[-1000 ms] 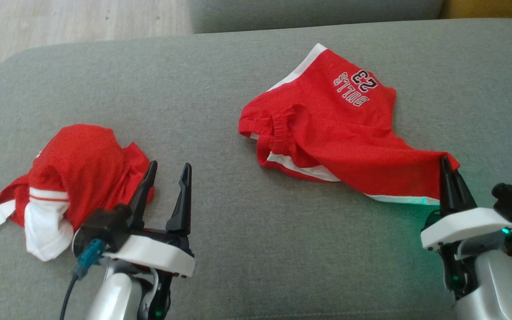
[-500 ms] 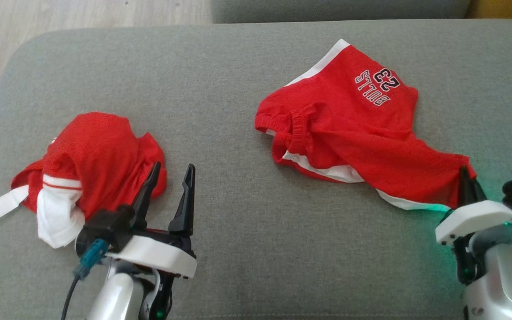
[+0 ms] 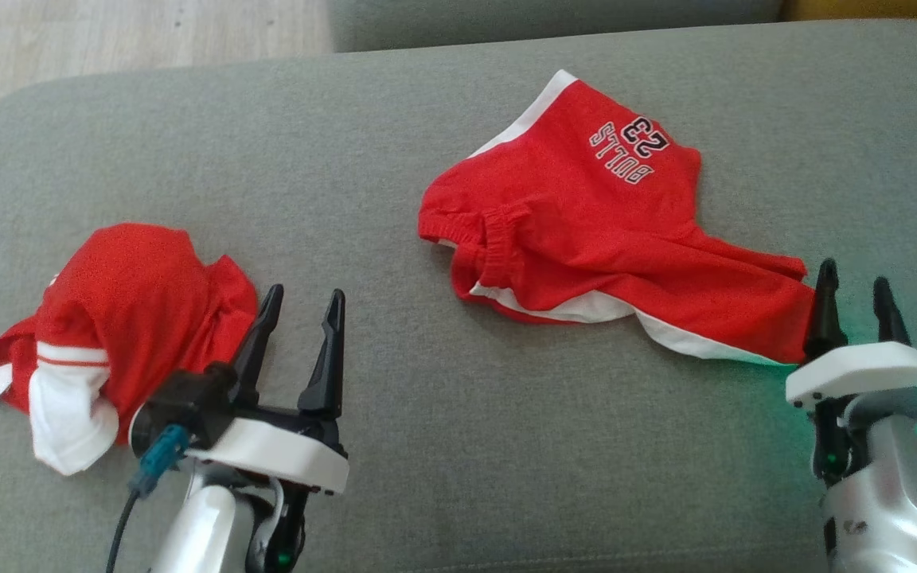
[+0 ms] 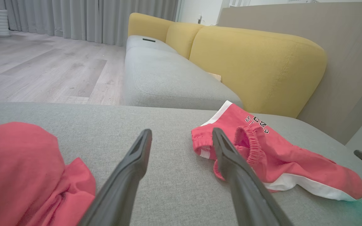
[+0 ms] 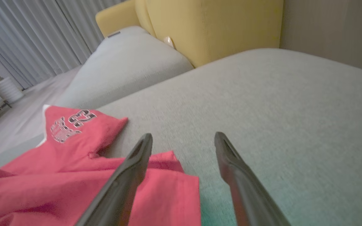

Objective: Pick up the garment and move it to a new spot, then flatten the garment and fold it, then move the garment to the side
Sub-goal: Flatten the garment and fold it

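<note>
On the grey cushion, right of its middle, your red shorts lie rumpled. Left gripper and right gripper hang open and empty by the cushion's near edge. Expect light, floppy cloth; pinch the elastic waistband.

Red garments, two: shorts printed BULLS 23; bunched red-and-white garment
Grippers, two: left gripper, right gripper; two dark fingers each, four in all
Grey seat cushions, two: near cushion, far cushion
Yellow back cushions, three
Grey curtain, one
</note>
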{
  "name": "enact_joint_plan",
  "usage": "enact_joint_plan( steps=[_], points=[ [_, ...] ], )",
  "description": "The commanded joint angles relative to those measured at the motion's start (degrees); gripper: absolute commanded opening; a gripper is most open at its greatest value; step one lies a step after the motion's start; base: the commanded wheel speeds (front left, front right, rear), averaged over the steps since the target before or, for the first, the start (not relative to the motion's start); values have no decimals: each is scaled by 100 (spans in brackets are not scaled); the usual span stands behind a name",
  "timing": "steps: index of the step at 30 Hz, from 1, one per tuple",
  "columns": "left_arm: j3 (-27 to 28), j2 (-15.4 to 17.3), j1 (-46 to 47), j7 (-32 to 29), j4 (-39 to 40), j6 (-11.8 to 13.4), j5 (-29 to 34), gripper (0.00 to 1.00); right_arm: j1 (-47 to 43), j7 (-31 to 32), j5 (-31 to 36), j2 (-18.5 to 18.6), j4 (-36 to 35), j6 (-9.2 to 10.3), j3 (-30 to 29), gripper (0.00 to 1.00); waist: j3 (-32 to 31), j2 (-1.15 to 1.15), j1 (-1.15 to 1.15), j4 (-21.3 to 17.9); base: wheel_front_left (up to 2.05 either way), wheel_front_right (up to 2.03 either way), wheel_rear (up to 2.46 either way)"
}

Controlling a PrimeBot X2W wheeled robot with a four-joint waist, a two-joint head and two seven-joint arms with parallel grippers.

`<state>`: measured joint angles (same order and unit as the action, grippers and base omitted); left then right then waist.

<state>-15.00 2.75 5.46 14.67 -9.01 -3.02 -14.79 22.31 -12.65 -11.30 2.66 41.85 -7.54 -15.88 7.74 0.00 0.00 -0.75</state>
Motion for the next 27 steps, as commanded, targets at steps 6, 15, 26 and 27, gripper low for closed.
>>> enact_joint_plan(
  steps=[6,15,26,27],
  points=[
    [238,12,267,33,266,18,-28,100,-620,-223,-394,22,-1280,5,640,100,-63,0,0,-212,0,0,0],
    [253,12,286,33,326,-16,-166,100,-1793,-233,-799,22,-2832,5,988,100,-13,0,0,-487,0,0,0],
    [-127,12,577,33,-113,-261,-173,100,-1716,-234,-798,22,-3010,5,1196,100,196,0,0,-640,0,0,0],
    [-244,12,652,33,-249,-300,-194,100,-1699,-234,-792,22,-3009,5,1215,100,218,0,0,-655,0,0,0]
  ],
)
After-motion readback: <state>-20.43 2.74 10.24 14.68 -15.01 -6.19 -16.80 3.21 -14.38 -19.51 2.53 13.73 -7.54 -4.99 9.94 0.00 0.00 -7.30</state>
